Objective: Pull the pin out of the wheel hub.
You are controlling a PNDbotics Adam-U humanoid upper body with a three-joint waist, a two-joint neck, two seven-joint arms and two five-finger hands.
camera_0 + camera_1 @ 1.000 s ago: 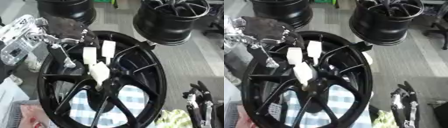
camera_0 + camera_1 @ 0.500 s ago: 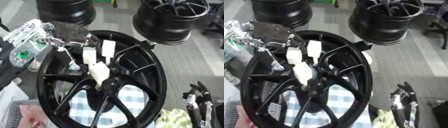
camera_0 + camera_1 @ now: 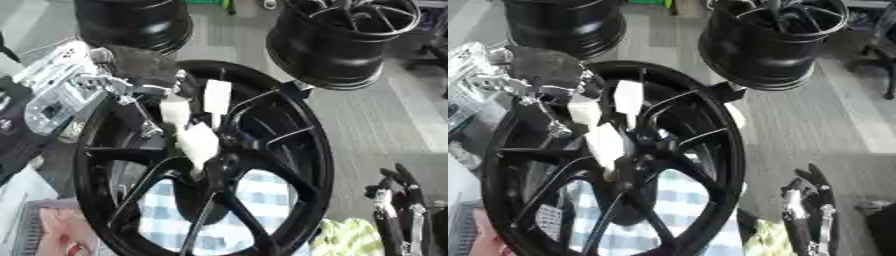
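Note:
A large black wheel hub (image 3: 289,150) stands tilted in the middle. Three white pins sit among its spokes near the centre: one upper right (image 3: 216,97), one upper left (image 3: 173,111), and one lower (image 3: 199,142). My silver and black left hand (image 3: 131,70) comes in from the left over the rim. Its fingers (image 3: 144,125) are closed on the upper left pin, which is tilted in their grip. My right hand (image 3: 398,200) rests open at the lower right, fingers up, apart from the wheel.
Two more black wheels stand behind, one at the back left (image 3: 131,22) and one at the back right (image 3: 350,35). A blue checked cloth (image 3: 262,195) lies under the hub, a yellow-green cloth (image 3: 350,240) at the bottom, and a grey tray (image 3: 35,225) at the lower left.
My left hand has moved a little down and closed on the upper left white pin. The right hand has stayed put.

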